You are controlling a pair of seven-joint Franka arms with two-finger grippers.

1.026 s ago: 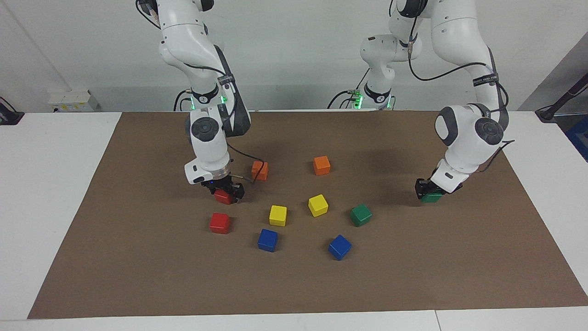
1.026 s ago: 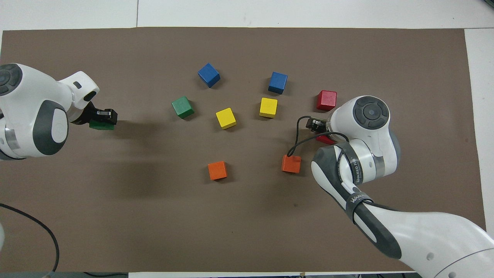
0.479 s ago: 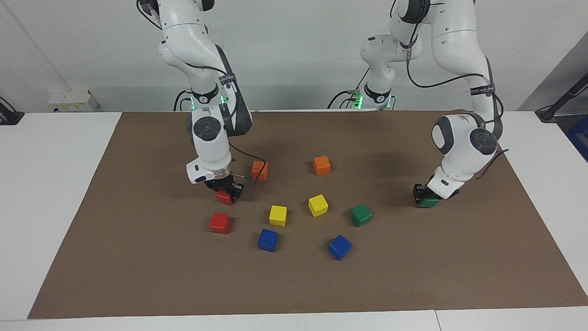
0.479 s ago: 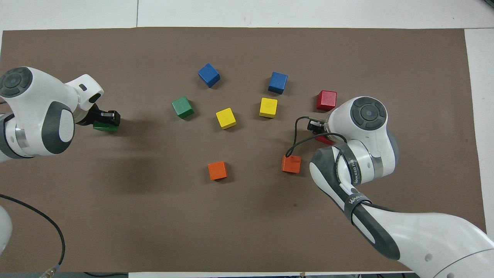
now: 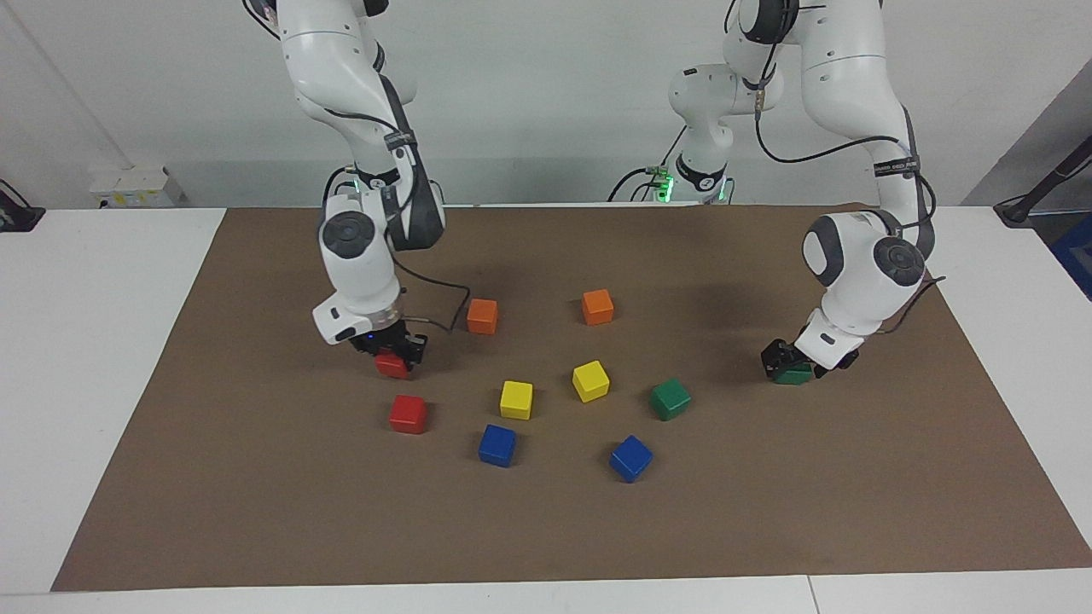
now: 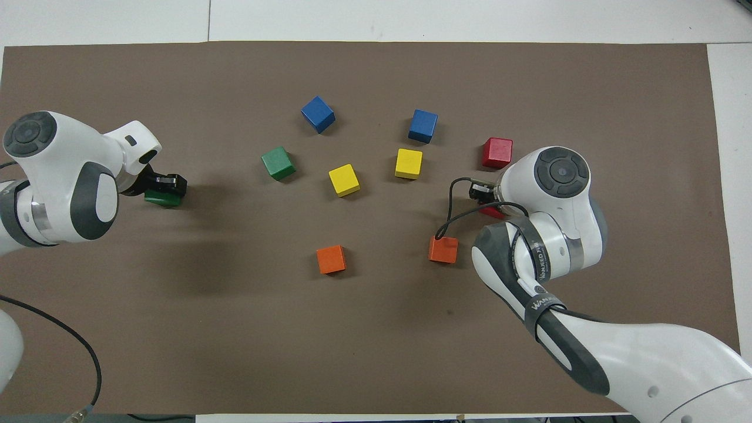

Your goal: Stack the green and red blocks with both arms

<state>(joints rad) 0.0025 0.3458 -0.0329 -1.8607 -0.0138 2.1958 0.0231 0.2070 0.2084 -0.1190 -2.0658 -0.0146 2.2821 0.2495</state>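
Observation:
My right gripper [image 5: 394,351] is shut on a red block [image 5: 392,366], low over the brown mat, just nearer to the robots than the second red block [image 5: 408,414]. In the overhead view the wrist hides most of that gripper and only an edge of the held red block [image 6: 492,212] shows; the free red block [image 6: 497,153] is plain. My left gripper [image 5: 792,362] is open around a green block [image 5: 792,374], low over the mat at the left arm's end, also seen from overhead [image 6: 163,198]. The second green block [image 5: 670,398] lies on the mat.
Two yellow cubes [image 5: 516,399] [image 5: 590,380], two blue cubes [image 5: 497,444] [image 5: 630,458] and two orange cubes [image 5: 482,315] [image 5: 597,306] lie scattered mid-mat. The brown mat [image 5: 546,529] covers the white table.
My right gripper has carried its red block a little toward the right arm's end of the table. My left gripper has let go of its green block.

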